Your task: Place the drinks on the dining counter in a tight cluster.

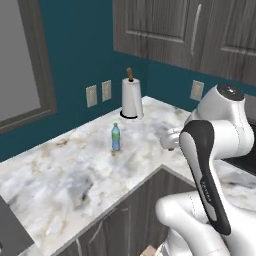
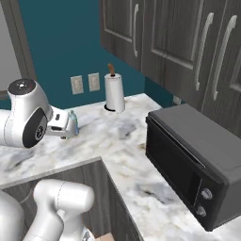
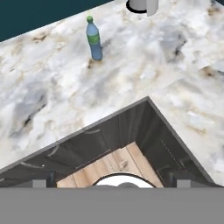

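One bottle (image 3: pixel 93 38) stands upright on the table (image 3: pixel 131 74), well ahead of the fingers (image 3: pixel 41 183) and slightly to their left. Beyond it, further from the fingers and to the right, a paper towel roll (image 1: pixel 132 98) stands on the table against the back wall, with two wall outlets (image 1: pixel 98 93) just to its left. A microwave (image 2: pixel 193 160) sits on the table's right-hand run, under the wall cabinets (image 2: pixel 179 42). Directly ahead of the fingers lies the table's inner corner.
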Controlling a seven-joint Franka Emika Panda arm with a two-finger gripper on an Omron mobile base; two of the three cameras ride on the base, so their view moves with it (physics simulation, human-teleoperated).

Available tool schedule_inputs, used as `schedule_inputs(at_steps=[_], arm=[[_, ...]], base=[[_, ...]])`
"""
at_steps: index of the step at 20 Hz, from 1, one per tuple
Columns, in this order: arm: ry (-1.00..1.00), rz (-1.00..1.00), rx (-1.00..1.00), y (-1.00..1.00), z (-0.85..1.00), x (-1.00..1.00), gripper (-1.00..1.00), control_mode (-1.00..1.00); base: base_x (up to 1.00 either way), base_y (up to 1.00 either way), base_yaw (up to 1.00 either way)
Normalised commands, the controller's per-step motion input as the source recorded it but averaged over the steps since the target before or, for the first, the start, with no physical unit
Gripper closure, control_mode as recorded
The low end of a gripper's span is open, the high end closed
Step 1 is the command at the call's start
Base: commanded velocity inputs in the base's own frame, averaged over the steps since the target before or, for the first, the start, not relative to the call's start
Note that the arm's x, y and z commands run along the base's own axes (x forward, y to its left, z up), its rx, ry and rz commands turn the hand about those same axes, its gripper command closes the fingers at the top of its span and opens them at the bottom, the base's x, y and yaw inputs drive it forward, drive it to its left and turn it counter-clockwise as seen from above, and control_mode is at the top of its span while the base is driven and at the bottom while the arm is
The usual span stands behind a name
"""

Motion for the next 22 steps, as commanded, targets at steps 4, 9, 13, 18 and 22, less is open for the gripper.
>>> schedule_inputs(at_steps=[4, 9, 13, 18, 22], arm=[[0.0, 0.0, 0.0, 0.0, 0.0, 0.0, -1.0, 1.0], [0.0, 0.0, 0.0, 0.0, 0.0, 0.0, -1.0, 1.0], [0.0, 0.0, 0.0, 0.0, 0.0, 0.0, -1.0, 1.0], [0.0, 0.0, 0.0, 0.0, 0.0, 0.0, -1.0, 1.0], [0.0, 0.0, 0.0, 0.0, 0.0, 0.0, -1.0, 1.0]], base=[[0.91, 0.27, 0.0], [0.89, 0.47, 0.04], [0.72, 0.32, 0.04], [0.26, 0.23, 0.0], [0.0, 0.0, 0.0]])
